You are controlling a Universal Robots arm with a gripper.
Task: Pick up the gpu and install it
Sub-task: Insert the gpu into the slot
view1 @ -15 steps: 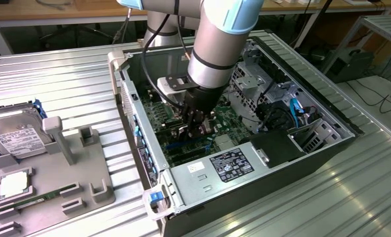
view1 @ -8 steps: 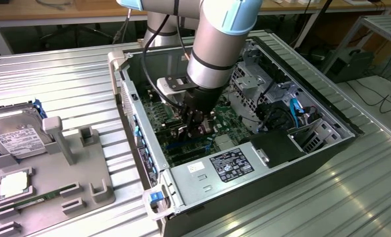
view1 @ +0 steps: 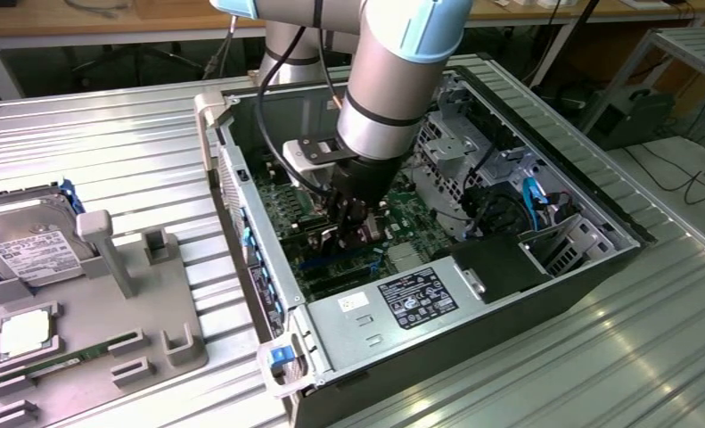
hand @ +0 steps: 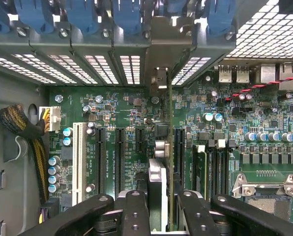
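In the wrist view the gpu (hand: 156, 183) is seen edge-on, a thin dark card running across the green motherboard (hand: 127, 123) between the black expansion slots (hand: 119, 157). Its silvery bracket (hand: 161, 46) lies against the row of rear slot covers. My gripper (hand: 161, 204) is shut on the card, with black fingers (hand: 135, 209) on either side. Whether the card's edge sits in a slot I cannot tell. In the exterior view my gripper (view1: 349, 234) reaches down into the open computer case (view1: 227, 156), over the motherboard (view1: 418, 223).
Case walls stand close around the arm. A power supply (view1: 414, 299) is at the near end, with drive cages and cables (view1: 530, 201) toward the exterior view's right. Outside, a grey holder (view1: 150, 330) carries a silver hard drive (view1: 25, 245) and a green memory stick (view1: 73, 361).
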